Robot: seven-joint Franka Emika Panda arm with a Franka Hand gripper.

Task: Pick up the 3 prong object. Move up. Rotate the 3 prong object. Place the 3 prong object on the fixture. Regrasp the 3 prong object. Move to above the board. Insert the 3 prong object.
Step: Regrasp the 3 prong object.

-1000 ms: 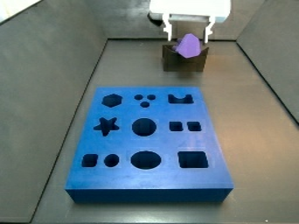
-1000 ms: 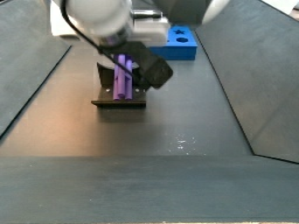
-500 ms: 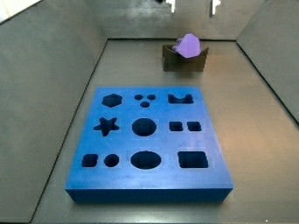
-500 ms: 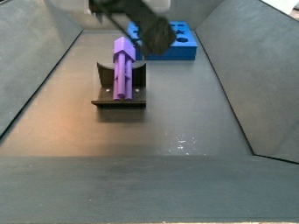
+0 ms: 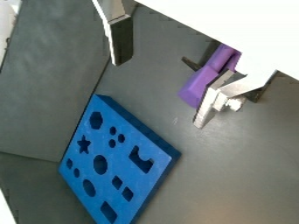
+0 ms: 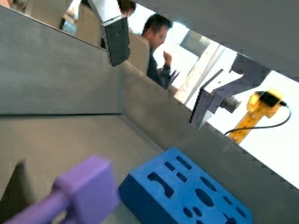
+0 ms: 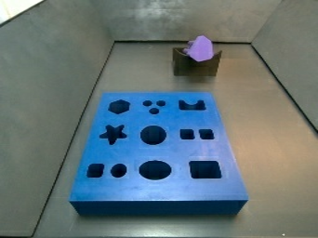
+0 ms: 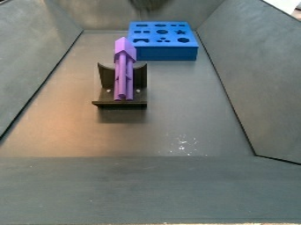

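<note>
The light-purple 3 prong object point(image 7: 200, 47) point(image 8: 125, 65) rests leaning in the notch of the dark fixture point(image 7: 194, 63) point(image 8: 120, 99) at the far end of the floor, with nothing holding it. The blue board point(image 7: 158, 153) point(image 8: 163, 40) lies flat apart from it. My gripper point(image 5: 167, 74) point(image 6: 163, 70) shows only in the wrist views, open, high above the floor, nothing between its fingers point(image 5: 121, 39). In both wrist views the 3 prong object point(image 5: 208, 75) point(image 6: 76, 188) and the board point(image 5: 111, 162) point(image 6: 187, 192) lie well below the fingers.
Grey sloping walls point(image 7: 62, 84) point(image 8: 253, 70) enclose the dark floor on all sides. In a wrist view a person point(image 6: 156, 48) and yellow equipment point(image 6: 263, 109) appear beyond the wall.
The gripper, which stood around the 3 prong object on the fixture a second ago, has lifted away and left both side views. The object stays on the fixture.
</note>
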